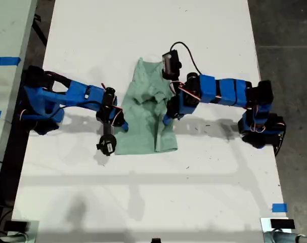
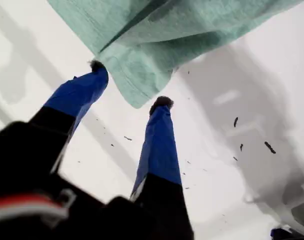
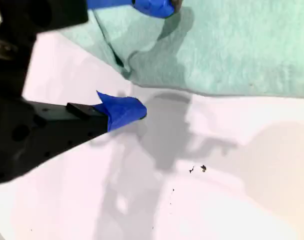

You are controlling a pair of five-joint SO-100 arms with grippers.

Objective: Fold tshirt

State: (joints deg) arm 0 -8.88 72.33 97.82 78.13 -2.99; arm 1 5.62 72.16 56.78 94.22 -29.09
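White table [image 1: 143, 202], open toward six o'clock; my first gripper [image 2: 129, 85] and second gripper [image 3: 136, 60] gape, empty, at the tshirt's [image 1: 148, 114] edges.

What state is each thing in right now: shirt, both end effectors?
tshirt: flat on the table, rumpled, partly folded inward, not lifted.
my first end effector: open, a tshirt corner between its fingers, not clamped.
my second end effector: open, straddling the tshirt's edge, one finger over the cloth and one over bare table.

One tshirt [image 1: 145, 119] — two blue arms — one white table [image 1: 143, 30] — three blue tape strips
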